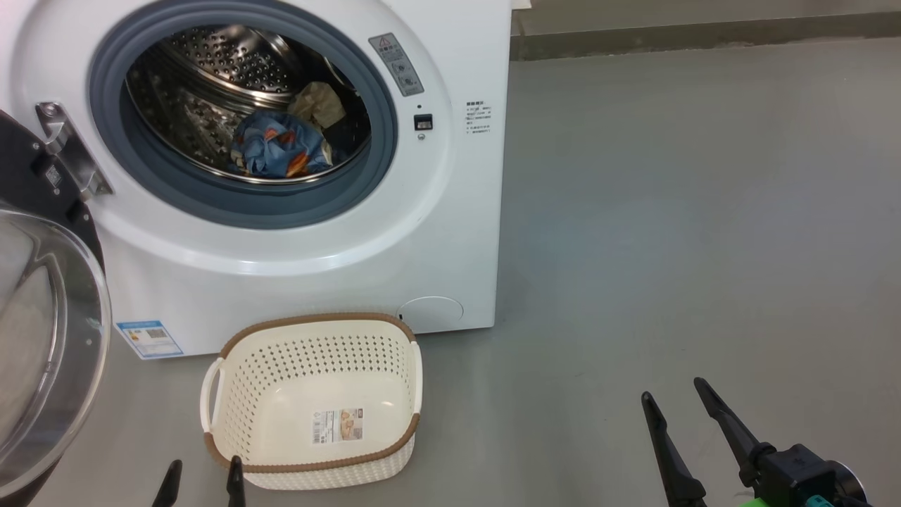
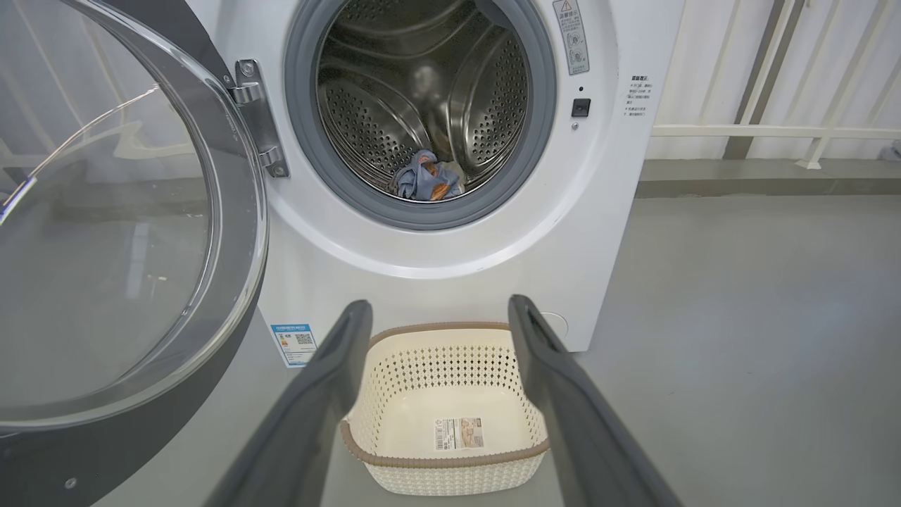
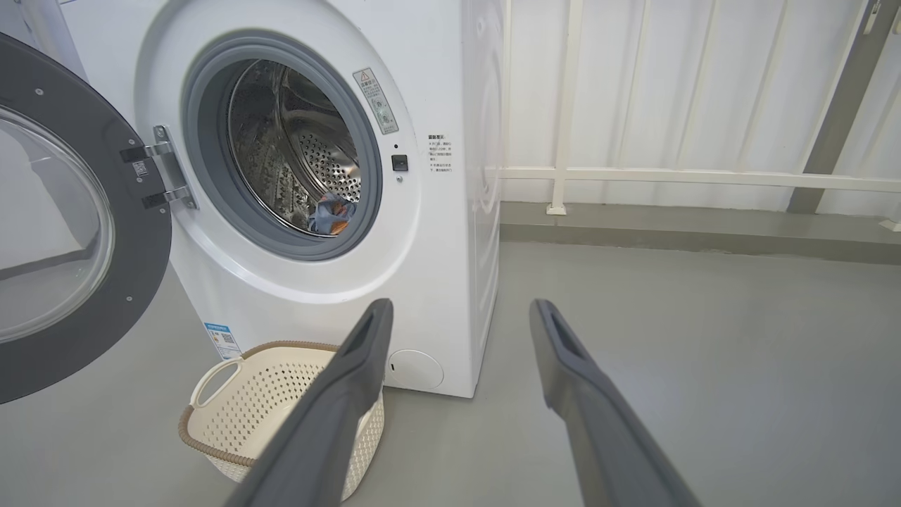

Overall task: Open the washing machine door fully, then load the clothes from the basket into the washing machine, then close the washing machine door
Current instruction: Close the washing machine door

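The white washing machine point(image 1: 450, 232) stands ahead with its door point(image 1: 42, 338) swung wide open to the left, glass bowl facing me. The clothes point(image 1: 278, 148) lie bunched inside the steel drum, light blue with orange print beside a cream piece, and show small in the wrist views point(image 2: 426, 182) point(image 3: 331, 215). The cream basket point(image 1: 239, 394) sits on the floor before the machine, holding just a paper label. My left gripper point(image 1: 204, 473) is open at the basket's near left corner. My right gripper point(image 1: 672, 394) hangs open over bare floor to the right, holding nothing.
Grey floor point(image 1: 704, 211) stretches right of the machine. A white railing point(image 3: 704, 176) and a low grey curb point(image 3: 704, 232) run behind it. The open door takes up the space at the left.
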Available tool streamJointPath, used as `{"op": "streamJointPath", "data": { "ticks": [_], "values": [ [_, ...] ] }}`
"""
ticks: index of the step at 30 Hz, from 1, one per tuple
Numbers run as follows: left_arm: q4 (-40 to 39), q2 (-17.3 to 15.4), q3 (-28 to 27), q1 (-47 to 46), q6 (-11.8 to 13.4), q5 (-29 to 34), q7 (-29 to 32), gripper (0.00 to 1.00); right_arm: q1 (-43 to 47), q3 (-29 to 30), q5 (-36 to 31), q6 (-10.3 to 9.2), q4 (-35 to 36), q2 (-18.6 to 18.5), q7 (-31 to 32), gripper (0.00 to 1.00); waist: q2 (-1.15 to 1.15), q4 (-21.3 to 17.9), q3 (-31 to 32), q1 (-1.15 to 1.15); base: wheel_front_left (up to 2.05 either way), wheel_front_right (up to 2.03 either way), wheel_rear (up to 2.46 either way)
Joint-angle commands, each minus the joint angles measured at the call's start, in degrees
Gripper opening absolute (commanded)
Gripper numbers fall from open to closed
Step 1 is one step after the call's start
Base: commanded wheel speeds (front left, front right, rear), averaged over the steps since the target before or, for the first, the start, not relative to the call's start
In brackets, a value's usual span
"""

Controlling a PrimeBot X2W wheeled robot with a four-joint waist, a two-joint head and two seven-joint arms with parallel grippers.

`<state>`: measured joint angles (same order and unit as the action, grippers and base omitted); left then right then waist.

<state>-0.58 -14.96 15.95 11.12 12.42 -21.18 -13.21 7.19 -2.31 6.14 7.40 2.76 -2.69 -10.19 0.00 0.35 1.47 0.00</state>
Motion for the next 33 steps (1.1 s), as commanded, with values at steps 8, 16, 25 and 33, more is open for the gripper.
{"op": "streamJointPath", "data": {
  "ticks": [8,16,25,33],
  "values": [
    [-1.6,-1.3,-1.9,-2.9,0.7,0.3,-0.7,1.00,-0.8,-1.0,-0.2,0.09,1.2,-0.2,-0.7,1.00,0.00,0.0,0.1,0.00,0.00,0.00,0.00],
    [-1.6,-1.5,-1.8,-3.0,1.1,0.3,-0.6,1.00,-0.8,-0.9,0.0,0.09,1.2,-0.2,-0.7,1.00,0.00,0.2,0.1,0.00,0.00,0.00,0.00],
    [-1.5,-1.4,-1.3,-3.8,1.4,0.6,-0.6,1.00,-0.1,0.0,0.1,0.09,1.8,-0.2,-0.5,1.00,0.00,3.7,-0.3,0.00,0.00,0.00,0.00],
    [-1.7,-0.9,-1.7,-3.9,2.1,0.5,-1.0,1.00,-0.6,0.4,-0.4,0.09,2.4,-0.2,-0.1,1.00,0.00,11.3,-0.6,0.00,0.00,0.00,0.00]
  ]
}}
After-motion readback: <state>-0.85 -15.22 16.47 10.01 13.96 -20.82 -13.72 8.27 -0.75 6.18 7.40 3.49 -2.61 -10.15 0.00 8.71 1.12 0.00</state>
